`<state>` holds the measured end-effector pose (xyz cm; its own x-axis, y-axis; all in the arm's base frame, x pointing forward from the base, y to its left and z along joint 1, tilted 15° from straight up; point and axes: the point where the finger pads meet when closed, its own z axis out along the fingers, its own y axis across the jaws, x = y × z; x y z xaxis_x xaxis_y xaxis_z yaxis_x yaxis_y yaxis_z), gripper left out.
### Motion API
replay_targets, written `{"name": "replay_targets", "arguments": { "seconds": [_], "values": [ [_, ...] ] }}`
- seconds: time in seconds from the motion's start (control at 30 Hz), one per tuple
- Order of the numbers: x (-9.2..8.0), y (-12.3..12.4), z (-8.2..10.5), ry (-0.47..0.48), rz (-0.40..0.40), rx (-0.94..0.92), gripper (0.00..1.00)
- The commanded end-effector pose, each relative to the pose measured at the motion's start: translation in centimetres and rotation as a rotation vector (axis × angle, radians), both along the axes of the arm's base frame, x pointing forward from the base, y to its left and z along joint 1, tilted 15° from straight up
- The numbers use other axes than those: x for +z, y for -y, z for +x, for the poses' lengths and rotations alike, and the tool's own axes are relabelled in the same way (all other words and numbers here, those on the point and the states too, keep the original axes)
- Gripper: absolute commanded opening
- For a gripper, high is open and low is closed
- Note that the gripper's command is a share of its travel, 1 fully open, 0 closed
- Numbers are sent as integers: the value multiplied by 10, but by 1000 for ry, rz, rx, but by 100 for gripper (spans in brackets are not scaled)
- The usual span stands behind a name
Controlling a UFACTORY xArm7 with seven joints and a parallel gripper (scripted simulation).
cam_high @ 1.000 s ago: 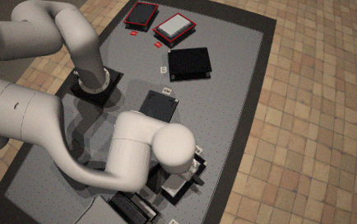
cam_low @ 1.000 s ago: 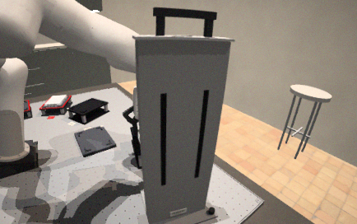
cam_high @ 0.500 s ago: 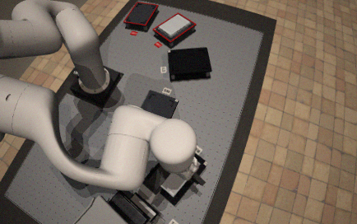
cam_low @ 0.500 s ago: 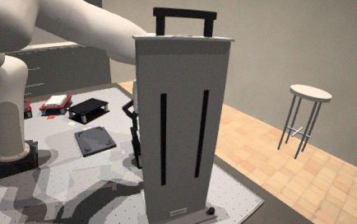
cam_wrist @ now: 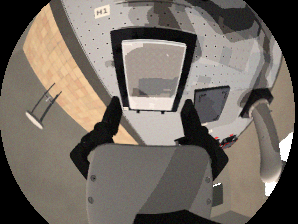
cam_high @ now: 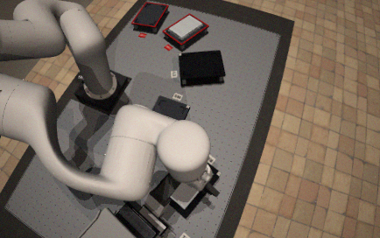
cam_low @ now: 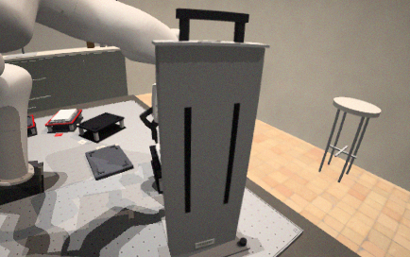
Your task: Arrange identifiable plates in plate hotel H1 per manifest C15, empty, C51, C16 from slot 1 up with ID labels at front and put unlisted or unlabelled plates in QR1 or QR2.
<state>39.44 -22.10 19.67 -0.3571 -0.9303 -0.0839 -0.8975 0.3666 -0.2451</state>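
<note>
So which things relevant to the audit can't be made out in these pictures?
- Slots of the tall grey plate hotel: the exterior view shows only its closed back panel.
- ID labels on the pale plate in the black-framed nest below the open gripper: too small in the wrist view; the white arm covers it from the top.
- White deck labels other than H1: unreadable, too small.

We cannot see the slots of the tall grey plate hotel (cam_low: pixel 208 142); deck labels by the stations, other than H1, are too small to read.
</note>
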Motion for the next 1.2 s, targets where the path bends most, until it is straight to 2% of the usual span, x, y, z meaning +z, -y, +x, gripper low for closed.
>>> {"name": "replay_targets", "arguments": {
  "seconds": [0.0,0.7,1.17],
  "values": [
    [8,0,-1,3,-2,0,100],
    [38,0,-9,3,-2,0,100],
    [38,0,-9,3,-2,0,100]
  ]
}}
